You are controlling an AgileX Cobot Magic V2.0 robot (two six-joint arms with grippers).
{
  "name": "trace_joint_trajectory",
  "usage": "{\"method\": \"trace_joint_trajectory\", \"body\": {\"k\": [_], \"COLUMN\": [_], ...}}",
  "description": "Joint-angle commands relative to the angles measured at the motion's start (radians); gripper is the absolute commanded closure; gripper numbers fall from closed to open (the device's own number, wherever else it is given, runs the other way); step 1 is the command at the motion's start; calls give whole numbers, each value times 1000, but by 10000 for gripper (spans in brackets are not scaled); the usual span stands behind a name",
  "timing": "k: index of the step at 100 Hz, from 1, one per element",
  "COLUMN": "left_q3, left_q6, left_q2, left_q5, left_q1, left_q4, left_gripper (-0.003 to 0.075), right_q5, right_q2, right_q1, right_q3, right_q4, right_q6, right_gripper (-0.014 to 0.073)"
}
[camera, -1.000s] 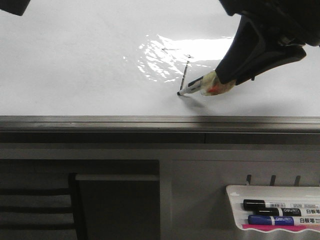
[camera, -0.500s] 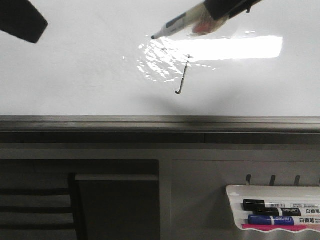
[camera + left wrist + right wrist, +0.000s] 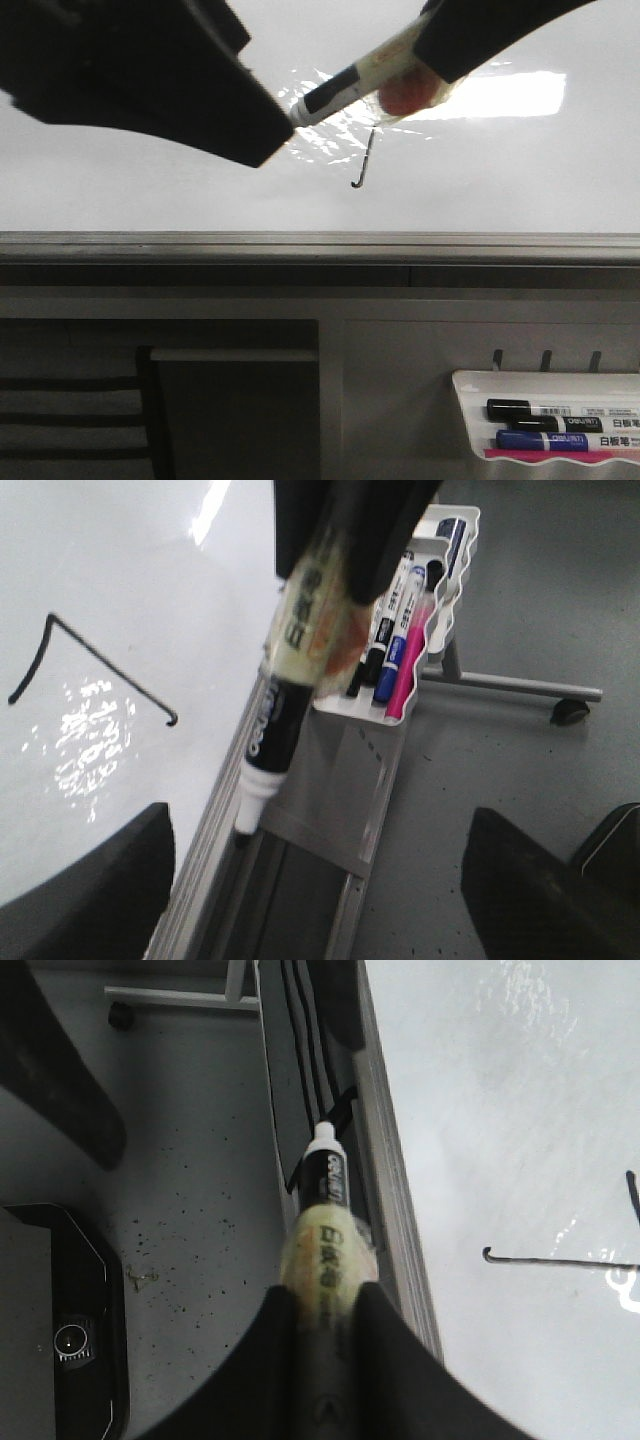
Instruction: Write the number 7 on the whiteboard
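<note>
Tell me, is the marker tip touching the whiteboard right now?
Apart. In the left wrist view the marker tip hangs beyond the whiteboard edge, over the frame below, clear of the number 7. The right gripper grips it.

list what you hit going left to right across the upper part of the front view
left end effector → marker → stem of the 7 → glare
</note>
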Motion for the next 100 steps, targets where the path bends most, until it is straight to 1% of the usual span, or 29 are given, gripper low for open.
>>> {"method": "trace_joint_trajectory", "body": {"k": [1,9,17,32,39,46,63,75,89,100], "left_q3": [-38,-53,-72,-114,-121,-121,-121,-121,-121,-121], "left_q6": [6,6,6,6,6,6,6,6,6,6], "left_q2": [11,47,76,124,143,156,157,155,155,155], "left_q5": [-114,-115,-115,-113,-111,-111,-119,-119,-119,-121], "left_q1": [-34,-44,-46,-48,-48,-48,-48,-48,-48,-48], "left_q4": [-18,-18,-18,-18,-18,-14,-14,-14,-14,-14], "left_gripper": [175,175,175,176,190,237,406,505,590,640], "right_q5": [-24,-12,18,22,22,22,22,22,18,23], "right_q2": [-24,-24,-24,-24,-24,-24,-24,-24,-24,-24], "right_q1": [0,0,0,0,0,0,0,0,0,0], "right_q3": [-34,-34,-34,-34,-34,-34,-34,-34,-34,-34], "right_q4": [20,20,20,22,26,28,28,28,40,51], "right_q6": [-15,-28,-72,-72,-72,-72,-72,-72,-70,-70], "right_gripper": [638,638,638,638,638,638,638,638,638,638]}}
